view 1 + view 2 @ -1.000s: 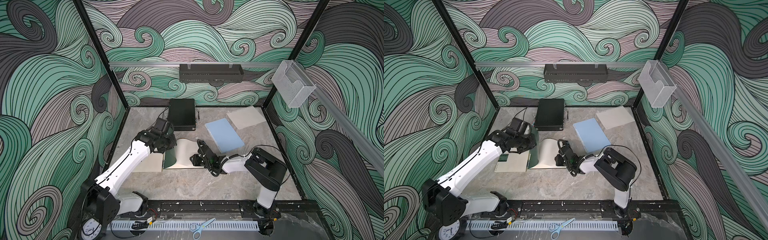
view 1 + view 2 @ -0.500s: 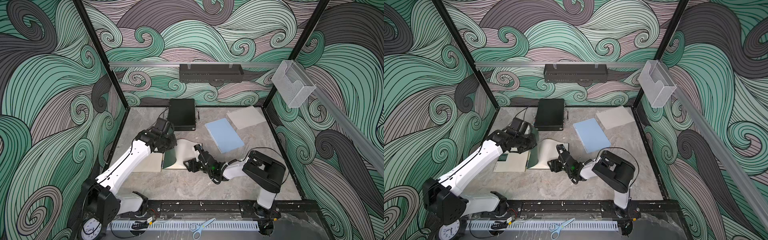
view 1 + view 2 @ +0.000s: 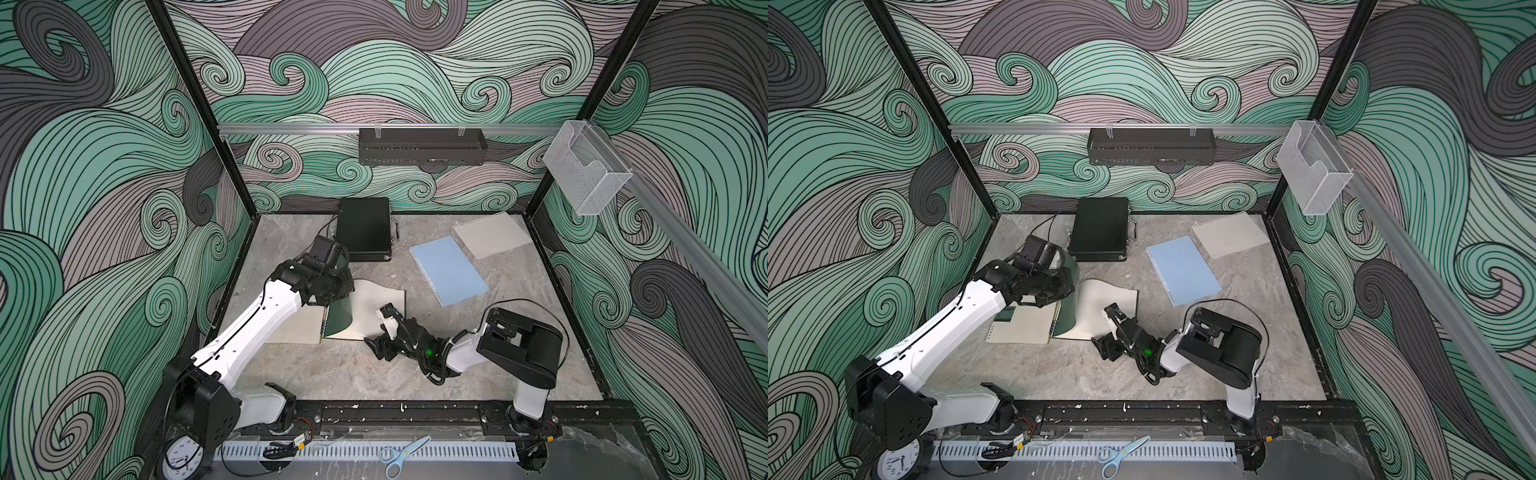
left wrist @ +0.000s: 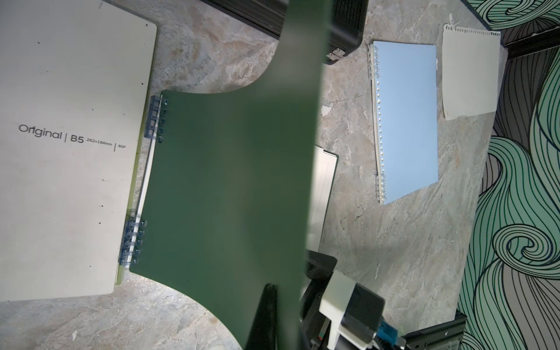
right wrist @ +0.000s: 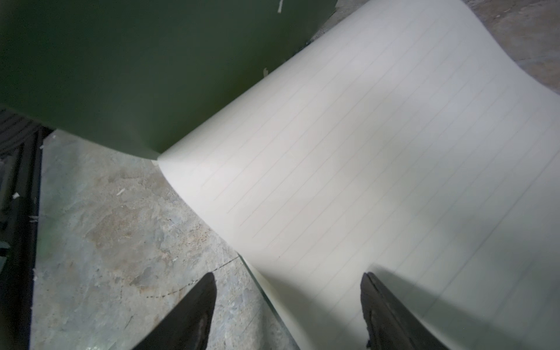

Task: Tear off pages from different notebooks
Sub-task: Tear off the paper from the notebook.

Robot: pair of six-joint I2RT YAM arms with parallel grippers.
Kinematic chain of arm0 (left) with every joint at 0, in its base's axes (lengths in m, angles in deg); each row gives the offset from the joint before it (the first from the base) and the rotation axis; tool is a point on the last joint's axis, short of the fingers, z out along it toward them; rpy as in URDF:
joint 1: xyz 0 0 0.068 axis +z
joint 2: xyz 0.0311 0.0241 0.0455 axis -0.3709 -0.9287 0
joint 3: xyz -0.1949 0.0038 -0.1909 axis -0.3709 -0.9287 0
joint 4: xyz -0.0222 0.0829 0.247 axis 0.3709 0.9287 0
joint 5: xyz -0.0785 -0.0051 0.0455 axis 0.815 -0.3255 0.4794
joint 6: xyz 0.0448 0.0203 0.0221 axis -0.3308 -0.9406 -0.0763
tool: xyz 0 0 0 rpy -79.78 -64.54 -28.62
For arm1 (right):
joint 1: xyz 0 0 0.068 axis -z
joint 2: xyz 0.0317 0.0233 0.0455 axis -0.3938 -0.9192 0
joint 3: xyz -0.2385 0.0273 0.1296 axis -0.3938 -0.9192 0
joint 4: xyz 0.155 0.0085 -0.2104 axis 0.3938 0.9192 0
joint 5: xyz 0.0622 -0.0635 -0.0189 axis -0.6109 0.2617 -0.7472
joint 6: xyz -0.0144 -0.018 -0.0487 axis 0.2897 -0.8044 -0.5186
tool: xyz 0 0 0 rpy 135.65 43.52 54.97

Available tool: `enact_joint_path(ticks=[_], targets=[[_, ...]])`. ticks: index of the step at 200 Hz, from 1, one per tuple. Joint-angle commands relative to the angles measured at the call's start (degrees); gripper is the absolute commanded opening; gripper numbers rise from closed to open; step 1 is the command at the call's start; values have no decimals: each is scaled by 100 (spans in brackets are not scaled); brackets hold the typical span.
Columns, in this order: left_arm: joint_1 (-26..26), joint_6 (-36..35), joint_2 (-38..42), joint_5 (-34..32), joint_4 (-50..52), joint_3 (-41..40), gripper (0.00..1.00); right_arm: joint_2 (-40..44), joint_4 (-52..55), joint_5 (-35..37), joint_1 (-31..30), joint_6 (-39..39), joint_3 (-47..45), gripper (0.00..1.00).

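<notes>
My right gripper has just sprung open and is empty, jaws straddling the near edge of the page. Left gripper stays clamped on the lifted green cover. The page looks still bound, so I must regrip.

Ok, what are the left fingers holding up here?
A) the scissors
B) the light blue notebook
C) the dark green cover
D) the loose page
C: the dark green cover curves up from its binding into the shut left fingers; the light blue notebook lies flat, apart.
</notes>
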Motion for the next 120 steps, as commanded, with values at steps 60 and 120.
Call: enact_joint_path(ticks=[60, 120], targets=[[-39, -75, -48, -10, 32, 12, 0, -307, 992, 1132, -390, -493, 435, 73], [-40, -75, -38, -11, 33, 3, 0, -402, 1436, 1505, -559, -332, 784, 72]])
